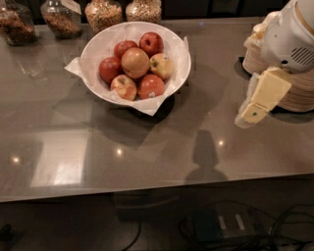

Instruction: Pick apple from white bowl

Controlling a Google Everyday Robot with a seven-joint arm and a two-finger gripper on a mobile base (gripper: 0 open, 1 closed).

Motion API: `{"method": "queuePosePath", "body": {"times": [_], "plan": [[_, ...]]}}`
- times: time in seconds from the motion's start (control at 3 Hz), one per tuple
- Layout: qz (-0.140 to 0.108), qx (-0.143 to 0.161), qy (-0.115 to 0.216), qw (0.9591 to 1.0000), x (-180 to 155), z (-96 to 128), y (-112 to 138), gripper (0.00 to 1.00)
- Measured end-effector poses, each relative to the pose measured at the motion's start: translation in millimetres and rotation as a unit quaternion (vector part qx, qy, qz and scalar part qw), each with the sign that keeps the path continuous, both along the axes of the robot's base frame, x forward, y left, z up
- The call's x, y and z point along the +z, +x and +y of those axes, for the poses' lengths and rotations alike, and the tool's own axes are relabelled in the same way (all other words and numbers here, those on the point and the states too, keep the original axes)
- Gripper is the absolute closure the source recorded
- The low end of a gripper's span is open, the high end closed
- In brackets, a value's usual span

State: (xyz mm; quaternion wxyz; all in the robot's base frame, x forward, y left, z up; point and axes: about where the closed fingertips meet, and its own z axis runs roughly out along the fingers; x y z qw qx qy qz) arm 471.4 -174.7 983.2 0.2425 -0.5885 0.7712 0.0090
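Note:
The apple (135,62), the largest one, pale yellow-orange with a red blush, lies in the middle of the white bowl (97,43). The bowl is lined with crumpled white paper and stands at the back left of centre on the grey counter. Several smaller red apples (151,42) lie around the big one. My gripper (256,111), cream-coloured on a white arm, hangs over the counter at the right. It is well to the right of the bowl and a little nearer than it, apart from it and holding nothing.
Glass jars of grains and nuts (103,13) stand along the back edge behind the bowl. A stack of beige disposable bowls (297,95) sits at the far right, partly hidden by my arm. The counter's front edge (147,190) runs across the bottom, with cables below it.

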Motion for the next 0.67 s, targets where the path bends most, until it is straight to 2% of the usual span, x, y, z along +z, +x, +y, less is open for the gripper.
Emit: {"method": "queuePosePath", "body": {"times": [0.33, 0.67], "plan": [[-0.024, -0.006, 0.067, 0.9974, 12, 36, 28, 0.00], [-0.032, -0.007, 0.125, 0.9916, 24, 78, 57, 0.00]]}}
